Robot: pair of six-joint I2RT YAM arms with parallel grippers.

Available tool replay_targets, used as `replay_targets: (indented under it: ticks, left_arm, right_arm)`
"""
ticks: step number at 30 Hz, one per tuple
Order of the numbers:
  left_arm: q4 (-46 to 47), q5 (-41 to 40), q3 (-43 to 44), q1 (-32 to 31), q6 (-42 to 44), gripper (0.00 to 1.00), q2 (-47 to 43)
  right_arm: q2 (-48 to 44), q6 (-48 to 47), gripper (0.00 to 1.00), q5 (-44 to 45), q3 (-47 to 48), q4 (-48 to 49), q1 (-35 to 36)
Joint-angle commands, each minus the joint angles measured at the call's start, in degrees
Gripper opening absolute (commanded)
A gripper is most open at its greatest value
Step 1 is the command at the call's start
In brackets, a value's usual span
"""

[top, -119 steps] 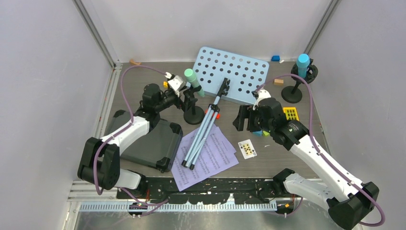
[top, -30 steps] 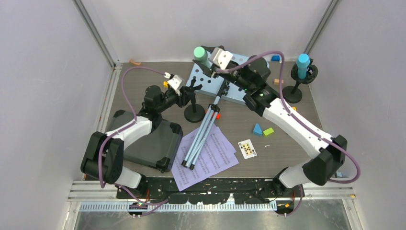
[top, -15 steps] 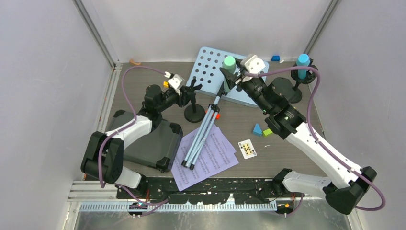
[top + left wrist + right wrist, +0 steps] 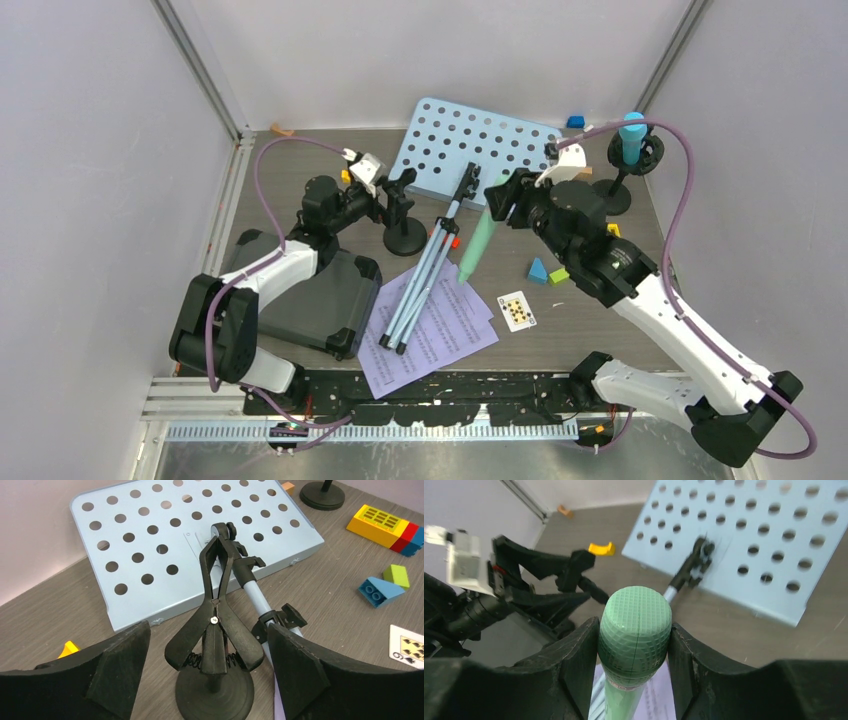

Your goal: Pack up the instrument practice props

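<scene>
My right gripper (image 4: 498,204) is shut on the head of the green toy microphone (image 4: 477,240), which hangs tilted above the lilac sheet-music pages (image 4: 440,330); its head (image 4: 635,630) sits between my fingers. My left gripper (image 4: 398,194) is open, its fingers (image 4: 115,670) on either side of the empty black mic pole's clip (image 4: 217,605) without touching it. The pole's round base (image 4: 406,240) stands on the table. The pale blue perforated rack (image 4: 480,150) lies flat at the back with its folded tripod legs (image 4: 420,285) across the pages. The blue microphone (image 4: 632,134) stands in its pole at the back right.
A black case (image 4: 320,295) lies at the front left under my left arm. A playing card (image 4: 517,311) and small blue and green blocks (image 4: 540,271) lie right of the pages. A yellow and red block (image 4: 387,520) and a small yellow piece (image 4: 601,547) lie near the rack.
My right arm has swung from over the rack toward the front, carrying the green microphone, now tilted head up over the pages. My left gripper has stayed at the empty pole.
</scene>
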Motion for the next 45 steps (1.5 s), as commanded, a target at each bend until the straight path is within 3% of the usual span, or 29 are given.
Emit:
replay_targets:
  ticks: [1,10,15,24,30,35,38,45]
  left_arm:
    - [0.6,-1.2,1.7,0.2,-0.6,0.97,-0.9]
    - [-2.9,-4.5,2.3,0.1,-1.8,1.0,-8.1]
    - [-4.9,-9.5,0.8,-0.5,4.5,1.0,-12.4]
    - [-5.3,-11.7,-0.7,-2.4,9.7,1.0,-15.4]
    - [-6.4,-12.6,-0.5,-2.8,11.2,1.0,-15.0]
    - [-5.8,-14.3,-1.0,-2.9,12.3,1.0,-15.2]
    - [-5.2,-15.2,-1.9,-3.5,14.3,1.0,-15.5]
    - [-3.3,-19.2,-3.2,-4.2,16.0,1.0,-16.5]
  right_arm:
    - [1.0,17.7,0.01,0.0,-4.5,-6.2,0.1]
    - [6.8,28.0,0.08,-9.3,-13.3,-1.6,-5.5]
    - [12.8,30.6,0.12,-11.0,-16.9,2.9,-7.6]
    - [26.8,33.5,0.18,-14.3,-18.6,14.1,-7.8]
    - [30.6,30.3,0.52,-11.9,-16.1,12.8,-7.9]
    - [30.8,28.6,0.68,-11.3,-14.2,10.6,-7.8]
    - [29.5,28.7,0.84,-8.9,-13.8,8.8,-7.9]
    - [23.9,26.7,0.89,-3.8,-13.7,3.8,-7.8]
